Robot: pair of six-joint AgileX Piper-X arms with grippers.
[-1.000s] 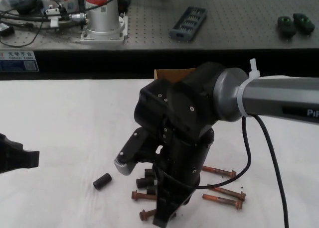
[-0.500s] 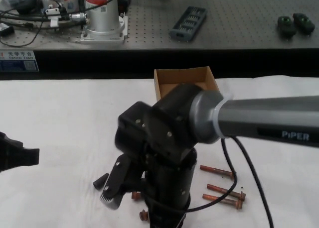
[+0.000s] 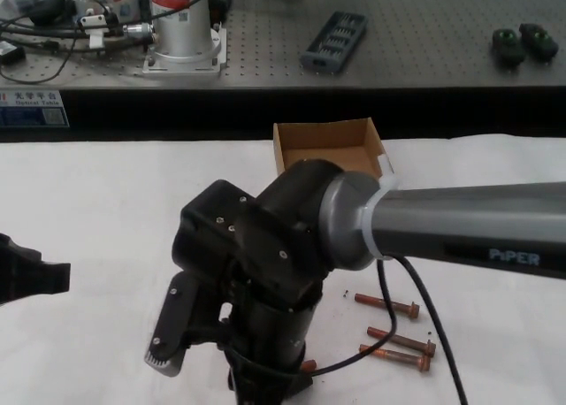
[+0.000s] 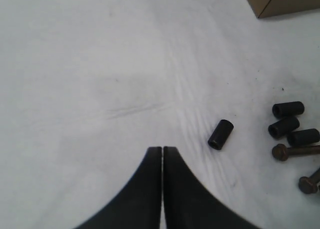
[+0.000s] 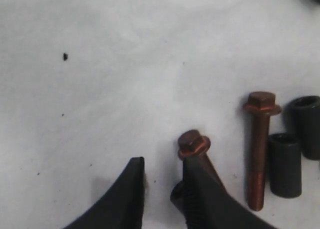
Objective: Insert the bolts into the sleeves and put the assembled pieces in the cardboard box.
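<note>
**A:** How is the right gripper [image 5: 162, 164] standing?

**B:** It is hanging low over the white cloth [image 5: 100, 64]. Its fingers are sitting slightly apart and, as far as I can see, gripping nothing.

**A:** And the bolt it wants?

**B:** The nearest bolt [image 5: 194, 143] is lying outside that gap. Its head is showing just beside the tip of one finger [image 5: 200, 189]. Its shank is running back under that finger, roughly along the fingers' own line. So I am judging that the gripper needs to shift sideways toward that finger's side, then close across the shank.

**A:** Is anything crowding it?

**B:** A second bolt [image 5: 260, 149] is lying near and about parallel to it, with a sleeve [image 5: 285, 164] just beside that one.

**A:** What about the left gripper [image 4: 162, 150]?

**B:** Its fingers are pressing together on nothing, and it is waiting well apart at the bench's left side. A lone sleeve [image 4: 220, 134] is lying on its side near those fingers. I am taking the left arm for a sleeve and the right arm for the bolt.

**A:** And the cardboard box [image 3: 327, 144]?

**B:** It is sitting open at the far side of the cloth, beyond the right arm.
</note>
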